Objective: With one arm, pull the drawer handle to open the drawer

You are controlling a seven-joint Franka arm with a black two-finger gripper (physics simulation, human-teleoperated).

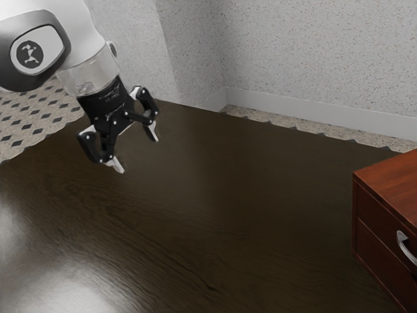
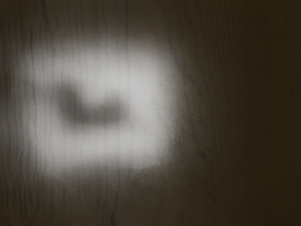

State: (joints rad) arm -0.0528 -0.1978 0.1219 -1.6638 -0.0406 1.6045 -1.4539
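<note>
Above the dark desk, well apart from the drawer handle, the empty pincer hangs spread and should straddle that handle squarely before closing and pulling straight.

A dark brown, glossy wooden tabletop with fine wavy grain spreads across the exterior view, with a pale patch of reflected light toward that view's lower left. At its right edge stands a reddish-brown wooden cabinet with two drawer fronts, the upper bearing a curved silver handle. The wrist view looks onto the same grain and glare.
</note>
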